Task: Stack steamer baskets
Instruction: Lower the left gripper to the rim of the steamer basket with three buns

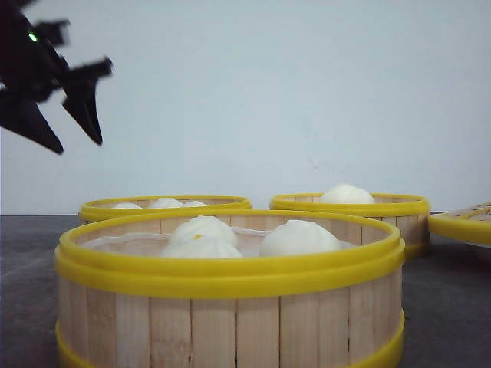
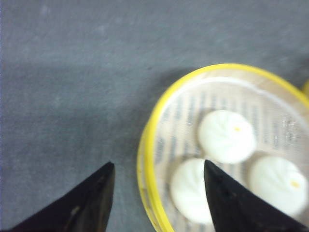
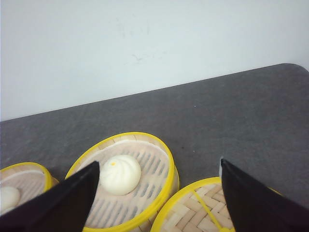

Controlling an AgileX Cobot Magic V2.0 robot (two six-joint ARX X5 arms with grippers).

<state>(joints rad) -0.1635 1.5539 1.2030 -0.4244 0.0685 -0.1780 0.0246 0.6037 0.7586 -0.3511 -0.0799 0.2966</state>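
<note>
Three steamer baskets sit apart on the table: the near basket (image 1: 230,307), the back-left basket (image 1: 165,205) and the back-right basket (image 1: 351,205). The left gripper (image 2: 157,193), open and empty, hangs over one basket's rim, so it should descend straddling the wall squarely, clear of the buns (image 2: 226,136). The right gripper (image 3: 157,198) is open too.

Soft even light, slightly blurred, faint shadows

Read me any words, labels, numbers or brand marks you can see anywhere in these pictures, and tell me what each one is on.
None: no readable text in any view.
Steamer baskets: plain slats and yellow bands, no print.
Woven lid: no label.
Left gripper and right gripper: plain black, no marking.
Wall and tabletop: blank.
</note>
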